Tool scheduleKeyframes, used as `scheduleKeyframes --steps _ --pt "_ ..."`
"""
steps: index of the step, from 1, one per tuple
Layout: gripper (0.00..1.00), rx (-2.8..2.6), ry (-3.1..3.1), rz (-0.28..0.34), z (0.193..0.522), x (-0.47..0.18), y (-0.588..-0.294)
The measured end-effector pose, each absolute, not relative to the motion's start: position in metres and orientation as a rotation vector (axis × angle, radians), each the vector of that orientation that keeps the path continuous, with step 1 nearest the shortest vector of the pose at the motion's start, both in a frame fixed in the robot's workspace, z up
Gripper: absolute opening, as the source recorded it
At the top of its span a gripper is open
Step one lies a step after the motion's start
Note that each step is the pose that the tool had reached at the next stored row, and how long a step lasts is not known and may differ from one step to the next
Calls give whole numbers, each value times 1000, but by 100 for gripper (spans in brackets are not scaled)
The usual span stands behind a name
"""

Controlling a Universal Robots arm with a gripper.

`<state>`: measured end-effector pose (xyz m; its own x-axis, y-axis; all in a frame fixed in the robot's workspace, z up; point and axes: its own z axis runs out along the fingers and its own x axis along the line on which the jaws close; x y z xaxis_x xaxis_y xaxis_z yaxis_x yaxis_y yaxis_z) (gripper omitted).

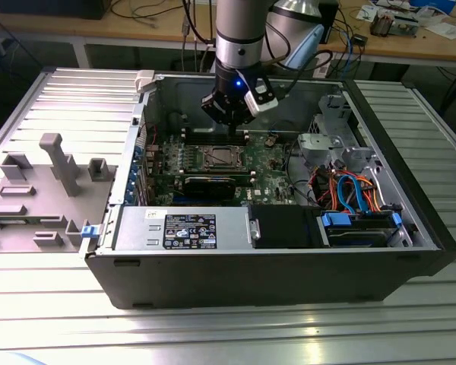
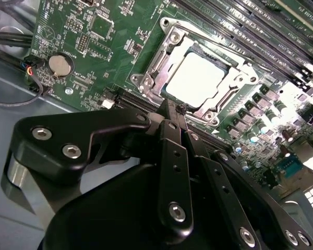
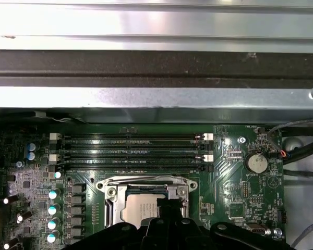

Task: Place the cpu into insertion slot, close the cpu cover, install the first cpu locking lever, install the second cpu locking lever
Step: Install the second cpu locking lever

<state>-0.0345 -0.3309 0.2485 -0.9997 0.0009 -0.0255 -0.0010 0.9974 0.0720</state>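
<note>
One cpu [image 2: 201,78] sits flat in the insertion slot [image 2: 146,80], its pale metal top facing up and showing through the window of the cpu cover [image 2: 235,67], which lies closed over it. In the first wrist view I see the same cpu [image 3: 141,211] under the silvery frame of the cover [image 3: 146,183], with my black pincer parts crossing in front of its near edge.

My pincer [image 2: 176,112] has its 2 fingers pressed together into 1 narrow tip, with nothing between them. This tip is just beside the rim of the slot, at the side that faces my wrist. I cannot tell if it touches the metal.

In the exterior view my pincer [image 1: 232,122] hangs inside the open computer case [image 1: 273,266], just above the slot [image 1: 220,157], which is at 6 o'clock from it. The case lies on a ribbed metal tabletop [image 1: 213,327].

On the green board, a round coin battery [image 2: 59,64] lies well apart from the slot. 4 long black memory slots [image 3: 130,148] run side by side next to the socket.
</note>
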Motion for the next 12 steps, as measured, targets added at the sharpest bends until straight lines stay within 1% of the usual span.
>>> scheduleKeyframes --steps 12 --pt "11 0 3114 112 251 -35 -334"
